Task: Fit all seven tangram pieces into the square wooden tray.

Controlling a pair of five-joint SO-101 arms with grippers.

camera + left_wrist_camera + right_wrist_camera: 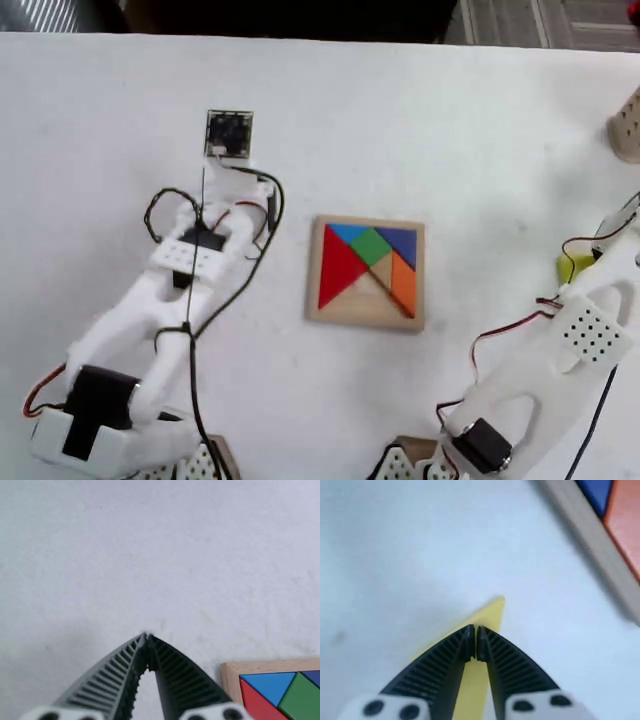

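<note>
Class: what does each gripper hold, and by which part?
Left gripper: nothing. Right gripper: closed over the yellow piece; an actual grip cannot be told.

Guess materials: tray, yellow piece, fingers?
Tray: looks like bare pale wood, matte, light tan rim. Yellow piece: probably painted wood, flat even colour, matte; could be plastic. Fingers: dark, ribbed, dull, likely moulded or printed plastic.

Red, blue, green and orange pieces (372,246) in pale wood tray (365,320); yellow piece (493,611); white table (450,120)
</note>
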